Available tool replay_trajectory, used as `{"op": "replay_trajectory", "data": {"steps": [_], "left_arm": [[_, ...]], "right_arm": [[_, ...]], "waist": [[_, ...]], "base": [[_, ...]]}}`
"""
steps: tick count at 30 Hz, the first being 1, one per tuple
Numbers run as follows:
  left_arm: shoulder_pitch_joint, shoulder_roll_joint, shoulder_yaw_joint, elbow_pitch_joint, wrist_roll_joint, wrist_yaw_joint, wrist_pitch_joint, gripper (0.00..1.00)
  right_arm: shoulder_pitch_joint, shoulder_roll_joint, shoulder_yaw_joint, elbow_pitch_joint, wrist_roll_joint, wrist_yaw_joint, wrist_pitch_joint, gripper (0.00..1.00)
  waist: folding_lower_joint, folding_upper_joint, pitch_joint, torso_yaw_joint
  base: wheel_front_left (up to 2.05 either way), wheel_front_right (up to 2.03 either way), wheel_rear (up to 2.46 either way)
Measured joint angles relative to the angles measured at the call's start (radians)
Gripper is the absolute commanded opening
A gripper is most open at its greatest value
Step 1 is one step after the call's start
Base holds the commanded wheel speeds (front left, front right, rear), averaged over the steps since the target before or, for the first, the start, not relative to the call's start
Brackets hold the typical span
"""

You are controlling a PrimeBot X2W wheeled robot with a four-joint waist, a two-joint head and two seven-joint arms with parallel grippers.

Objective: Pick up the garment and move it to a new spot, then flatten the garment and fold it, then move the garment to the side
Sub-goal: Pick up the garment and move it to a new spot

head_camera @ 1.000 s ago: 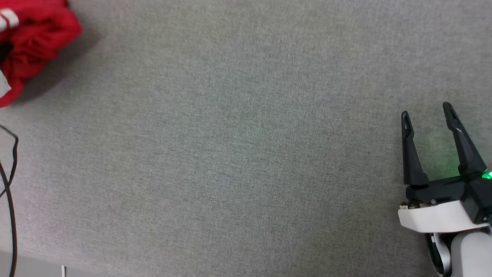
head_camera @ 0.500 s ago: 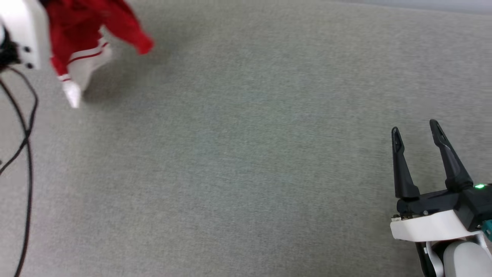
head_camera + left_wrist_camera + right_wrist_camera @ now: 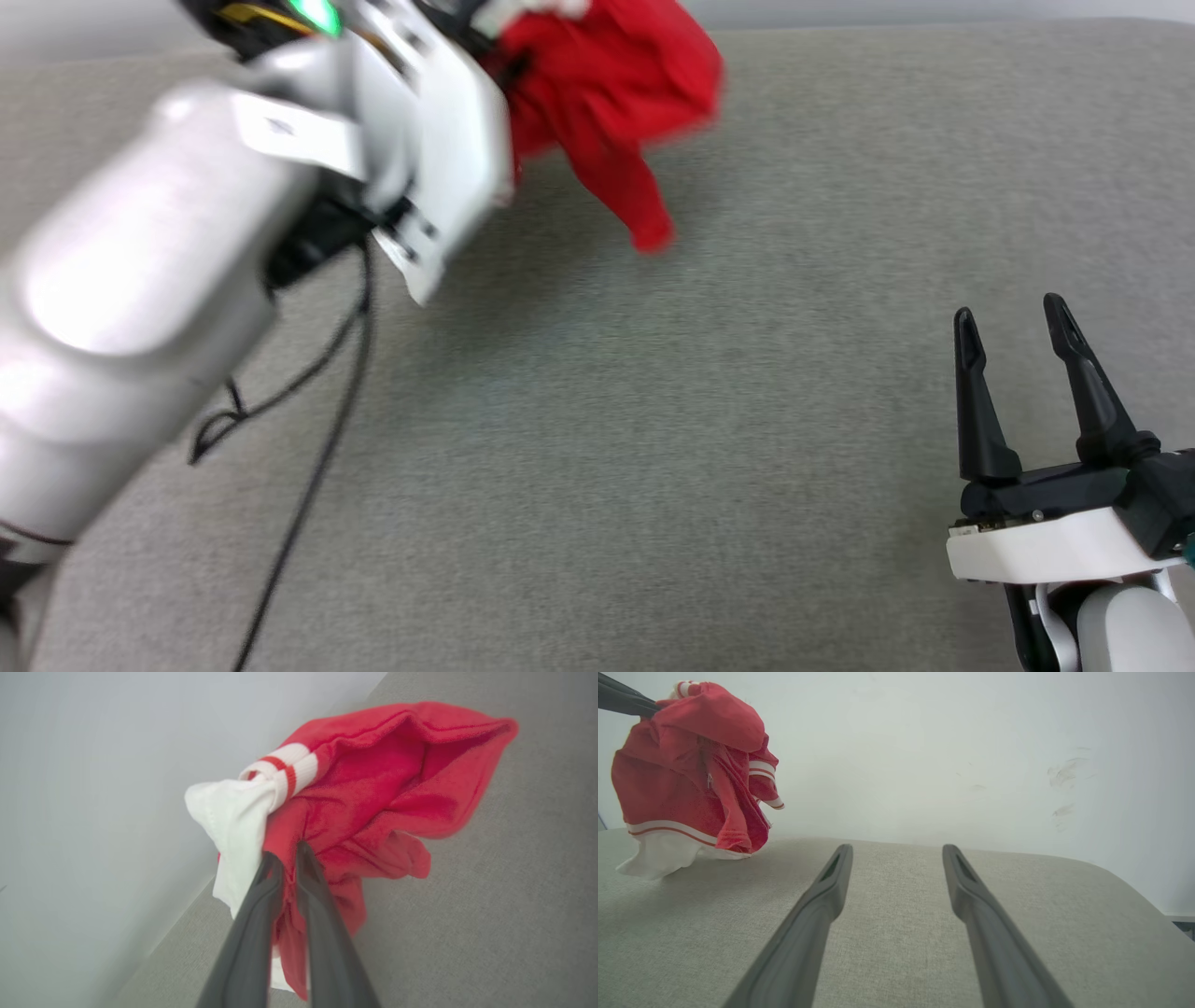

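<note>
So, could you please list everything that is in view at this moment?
garment: one, red with white sleeve and striped trim, bunched, hanging from the left end effector
surface: one, grey woven fabric, beneath everything
wall: one, pale, behind the surface
cables: count unclear, black, on the surface's left side
left forearm: one, white, upper left of head view
left end effector: one, dark, shut on the garment
right end effector: one, dark, open, lower right
</note>
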Motion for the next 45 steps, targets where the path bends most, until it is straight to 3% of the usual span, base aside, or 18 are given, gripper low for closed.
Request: {"op": "replay_trajectory", "data": {"steps": [9, 17, 24, 25, 26, 30, 32, 39, 45], "left_arm": [[0.07, -0.14, -0.247, 0.019, -0.019, 0.0, -0.074, 0.0], [0.255, -0.277, -0.28, 0.082, 0.019, 0.0, -0.03, 0.0], [0.332, -0.311, -0.279, 0.095, 0.046, 0.0, -0.024, 0.0], [0.332, -0.314, -0.279, 0.102, 0.05, 0.0, -0.051, 0.43], [0.329, -0.317, -0.28, 0.114, 0.055, 0.0, -0.083, 1.0], [0.32, -0.334, -0.259, 0.165, 0.051, 0.002, -0.254, 1.0], [0.318, -0.341, -0.248, 0.191, 0.084, 0.027, -0.329, 1.0], [0.406, -0.322, -0.174, 0.229, 0.095, 0.161, -0.542, 1.0], [0.505, -0.25, -0.08, 0.212, 0.087, 0.299, -0.693, 1.0]], "right_arm": [[0.0, 0.0, 0.001, 0.0, 0.028, 0.0, 0.0, 1.0], [-0.013, 0.0, 0.008, 0.001, 0.038, 0.0, 0.0, 1.0], [-0.015, 0.001, 0.001, 0.003, 0.034, 0.0, 0.0, 1.0], [-0.014, 0.001, -0.002, 0.006, 0.031, 0.0, 0.0, 1.0], [-0.013, 0.001, -0.002, 0.007, 0.026, 0.0, 0.0, 1.0], [0.005, 0.001, -0.004, 0.015, 0.019, 0.0, 0.0, 1.0], [0.023, 0.001, -0.006, 0.02, 0.015, 0.0, 0.0, 1.0], [0.08, 0.001, -0.004, 0.035, -0.001, 0.0, 0.0, 1.0], [0.119, 0.001, -0.002, 0.041, -0.009, 0.0, 0.0, 1.0]], "waist": [[0.0, 0.0, 0.009, -0.091], [0.0, 0.0, 0.034, -0.112], [0.0, 0.0, 0.035, -0.101], [0.0, 0.0, 0.032, -0.096], [0.0, 0.0, 0.027, -0.091], [0.0, 0.0, -0.006, -0.07], [0.0, 0.0, -0.029, -0.058], [-0.0001, 0.0, -0.127, -0.016], [0.0, 0.0, -0.2, 0.02]], "base": [[0.0, 0.0, 0.0], [0.0, 0.0, 0.0], [0.0, 0.0, 0.0], [0.0, 0.0, 0.0], [0.0, 0.0, 0.0], [0.0, 0.0, 0.0], [0.0, 0.0, 0.0], [0.0, 0.0, 0.0], [0.0, 0.0, 0.0]]}}
